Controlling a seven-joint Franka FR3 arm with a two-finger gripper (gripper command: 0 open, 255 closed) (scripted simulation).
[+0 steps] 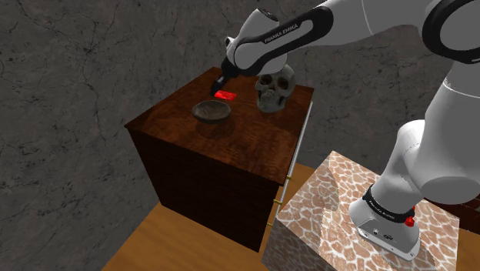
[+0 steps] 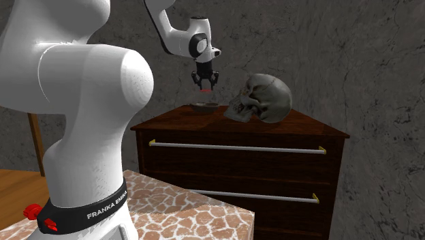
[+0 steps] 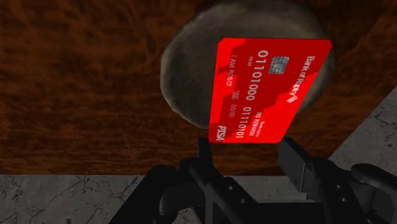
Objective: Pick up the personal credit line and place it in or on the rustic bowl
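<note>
Wrist view: your black gripper (image 3: 248,150) clasps one edge of a light, stiff, likely slippery red credit card (image 3: 270,89).

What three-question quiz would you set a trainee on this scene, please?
1. True or false: the red card lies flat on the dresser top.
2. What stands on the dresser beside the bowl? A: a skull; B: a lamp; C: a book.
3. Fill in: the gripper is shut on the ____.
Key: 1 false, the gripper holds it in the air above the bowl; 2 A; 3 red card.
</note>
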